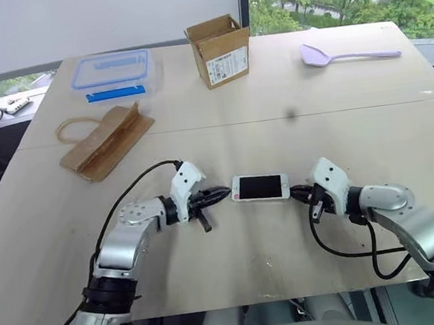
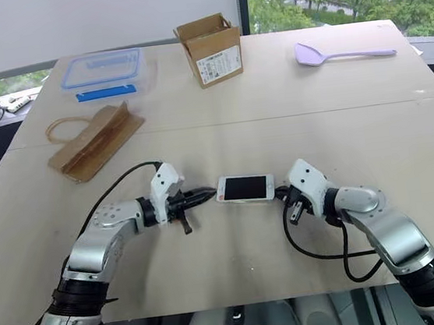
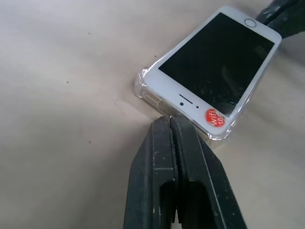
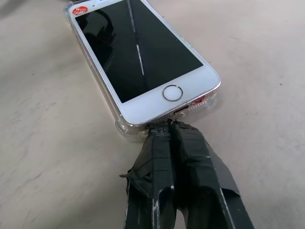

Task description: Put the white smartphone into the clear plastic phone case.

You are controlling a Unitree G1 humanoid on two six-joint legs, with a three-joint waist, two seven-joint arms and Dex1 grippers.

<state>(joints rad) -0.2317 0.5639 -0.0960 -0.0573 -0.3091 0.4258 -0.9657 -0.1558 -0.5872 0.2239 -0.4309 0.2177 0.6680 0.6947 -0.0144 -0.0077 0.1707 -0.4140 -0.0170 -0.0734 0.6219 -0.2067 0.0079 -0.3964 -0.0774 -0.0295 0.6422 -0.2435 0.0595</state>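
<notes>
The white smartphone [image 1: 260, 187] lies screen up on the wooden table, near the front middle. It rests in the clear plastic phone case [image 3: 139, 88], whose glossy rim shows around its edges. A round red sticker marks one top corner of the phone [image 3: 214, 117]. My left gripper [image 1: 222, 194] is shut, its tips against the phone's earpiece end [image 3: 167, 120]. My right gripper [image 1: 295, 193] is also shut, its taped tips pressed to the end with the home button [image 4: 166, 125]. Neither holds anything.
At the back of the table [image 1: 219, 115] stand an open cardboard box [image 1: 219, 50] and a blue-lidded clear food box [image 1: 111, 74]. A lilac spatula [image 1: 346, 54] lies at the back right. A folded brown paper bag [image 1: 105, 141] lies at the left.
</notes>
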